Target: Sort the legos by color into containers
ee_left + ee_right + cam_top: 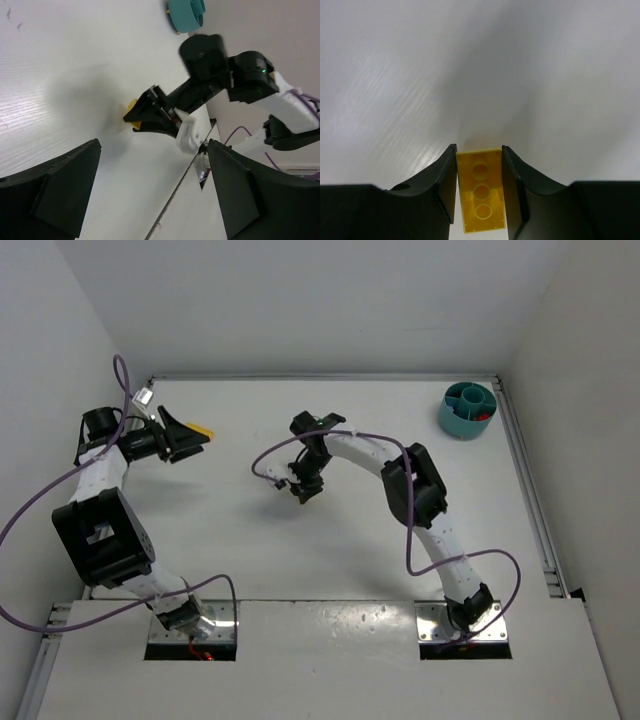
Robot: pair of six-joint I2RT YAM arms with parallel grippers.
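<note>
My right gripper is near the table's middle, shut on a yellow lego. In the right wrist view both fingers press the lego's long sides, its three underside rings facing the camera. The left wrist view shows that gripper with the yellow lego at its tips. My left gripper is at the far left, open and empty. A second yellow lego lies just beyond its fingertips. The round teal tub stands at the back right with a red lego inside.
White walls close in the table at the back and both sides. A metal rail runs along the right edge. Purple cables loop off both arms. The tub also shows at the top of the left wrist view.
</note>
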